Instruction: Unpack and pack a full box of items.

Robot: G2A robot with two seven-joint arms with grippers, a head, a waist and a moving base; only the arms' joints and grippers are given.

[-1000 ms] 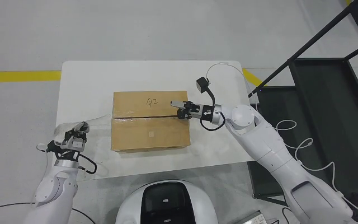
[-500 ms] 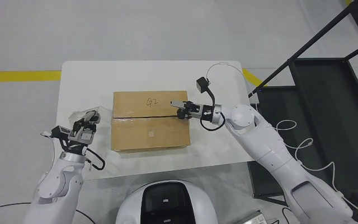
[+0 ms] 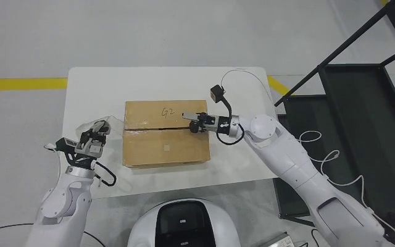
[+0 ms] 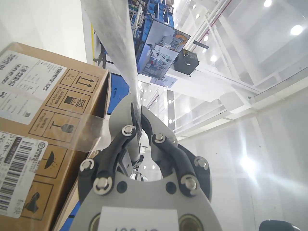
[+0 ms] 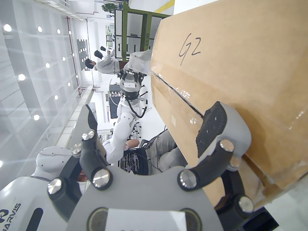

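**A:** Where's the box (image 3: 165, 133)?

**B:** Centre of the tabletop (image 3: 247, 86), flaps shut. Taking 12 as the edge away from the robot, the seam (image 5: 178, 94) runs 9 to 3. Unpacking has barely begun, I'd say.

**A:** Left arm (image 3: 68, 185)?

**B:** Off the box's 9 o'clock end, apart from it. Its jaws are pinched tight on a clear plastic strip (image 4: 115, 32). Looks like tape pulled off that end, since a loose tape flap (image 4: 91, 131) hangs on the box side. Can't confirm they're one piece. Probably held out there to keep it clear of the lid.

**A:** Right arm (image 3: 278, 148)?

**B:** In from 3 o'clock. Its jaws are wide, nothing in them. One pad (image 5: 211, 126) lies on the box top just beside the seam, the other hangs in air. My read is it's lined up to split the seam.

**A:** Risk?

**B:** Seam looks taped over, so the pad may skate. Box is unrestrained and could slide toward 9.
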